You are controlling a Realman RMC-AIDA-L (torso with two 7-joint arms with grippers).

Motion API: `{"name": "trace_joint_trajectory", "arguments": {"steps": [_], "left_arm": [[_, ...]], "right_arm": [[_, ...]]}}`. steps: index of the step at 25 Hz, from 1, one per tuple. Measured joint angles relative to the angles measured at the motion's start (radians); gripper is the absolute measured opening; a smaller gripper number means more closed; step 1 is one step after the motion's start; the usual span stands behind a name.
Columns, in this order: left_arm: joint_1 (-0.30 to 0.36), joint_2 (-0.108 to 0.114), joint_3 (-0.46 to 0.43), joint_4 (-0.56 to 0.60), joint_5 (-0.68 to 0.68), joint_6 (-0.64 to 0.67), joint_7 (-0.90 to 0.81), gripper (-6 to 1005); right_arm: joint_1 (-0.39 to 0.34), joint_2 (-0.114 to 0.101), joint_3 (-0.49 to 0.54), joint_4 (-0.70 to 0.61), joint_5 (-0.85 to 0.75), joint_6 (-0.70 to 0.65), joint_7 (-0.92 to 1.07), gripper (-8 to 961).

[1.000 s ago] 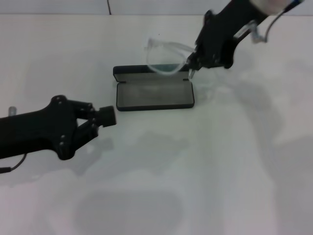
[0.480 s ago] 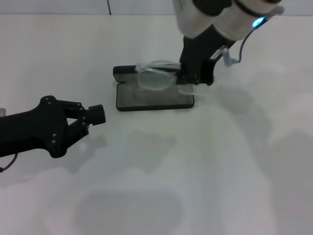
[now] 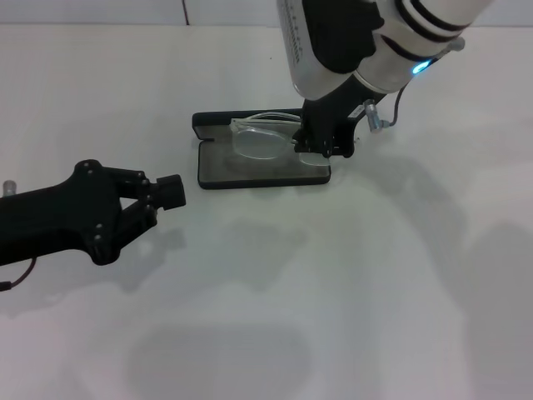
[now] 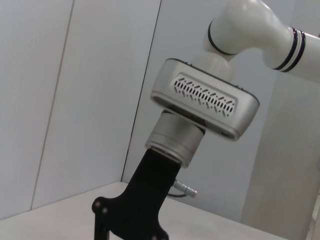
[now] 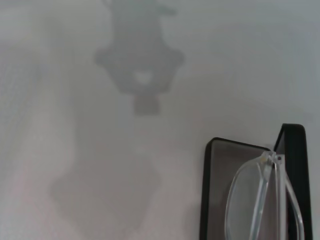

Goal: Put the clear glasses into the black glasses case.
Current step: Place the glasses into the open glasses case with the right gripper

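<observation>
The black glasses case [image 3: 218,167] lies open on the white table, grey lining up, with its lid [image 3: 208,120] standing at the far side. The clear glasses [image 3: 265,138] hang low over the lining, tilted, and I cannot tell whether they touch it. My right gripper [image 3: 321,147] holds them near the bridge from above, at the case's right end. The right wrist view shows the clear glasses [image 5: 262,200] just above the case [image 5: 217,185]. My left gripper [image 3: 169,192] hovers shut and empty to the left of the case, near its front corner.
The white table [image 3: 350,283] extends wide in front of and to the right of the case. A wall edge runs along the back. The left wrist view shows only the right arm [image 4: 205,100] against the wall.
The right gripper has come down and toward me with the glasses, from above the lid to low over the lining. The left arm has drifted slightly left.
</observation>
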Motion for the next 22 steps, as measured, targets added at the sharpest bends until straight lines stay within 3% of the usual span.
{"name": "trace_joint_trajectory", "arguments": {"steps": [13,22], "left_arm": [[-0.009,-0.003,0.0,0.001,0.0,-0.002,0.0,82],[-0.019,-0.006,0.0,0.0,0.0,-0.002,-0.003,88]], "right_arm": [[-0.003,0.0,-0.102,0.039,0.039,0.115,-0.004,75],[0.003,0.0,-0.12,0.042,0.065,0.125,-0.01,78]]}}
